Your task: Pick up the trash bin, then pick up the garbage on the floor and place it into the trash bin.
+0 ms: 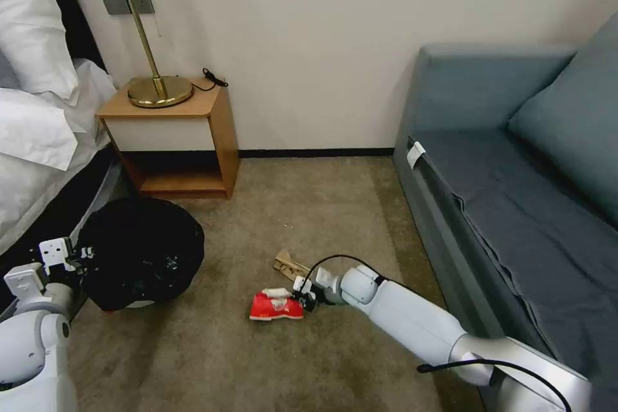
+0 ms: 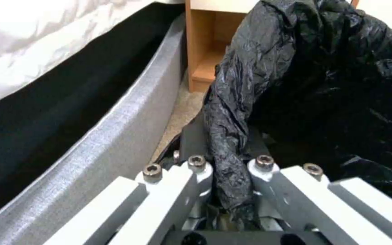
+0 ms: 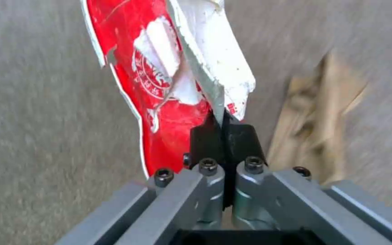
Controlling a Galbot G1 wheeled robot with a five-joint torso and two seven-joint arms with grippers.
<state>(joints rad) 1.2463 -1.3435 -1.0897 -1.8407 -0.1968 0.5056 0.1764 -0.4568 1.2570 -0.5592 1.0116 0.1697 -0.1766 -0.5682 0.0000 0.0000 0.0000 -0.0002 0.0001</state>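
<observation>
On the carpeted floor [image 1: 270, 206] between the bed [image 1: 38, 141] and the grey-blue sofa [image 1: 502, 193], the red snack packet [image 1: 275, 306] is pinched by the right end effector [image 1: 304, 299], low down near the carpet. From the right wrist view, the black fingertips [image 3: 207, 137] are seen pressed together on the packet's [image 3: 160, 92] white torn edge, with the red printed face hanging to one side of them. Just beyond the packet, nearer the wall, a crumpled tan paper piece [image 1: 290, 265] is seen lying on the carpet; it is also caught as a blurred tan shape [image 3: 316, 119] beside the right end effector [image 3: 223, 136].

At the robot's left, the trash bin [image 1: 138, 251] is held by the left end effector [image 1: 80, 256] beside the bed, its black bag spread wide over the rim and a little white wall showing at the bottom. From the left wrist view, a fold of the crinkled black bag [image 2: 232, 136] is seen clamped between the fingers of the left end effector [image 2: 230, 190], which are closed on the bin's edge. The bin is well apart from the packet, with bare carpet between them. Behind the bin, a wooden nightstand [image 1: 183, 141] carrying a brass lamp [image 1: 154, 77] is seen against the wall.
</observation>
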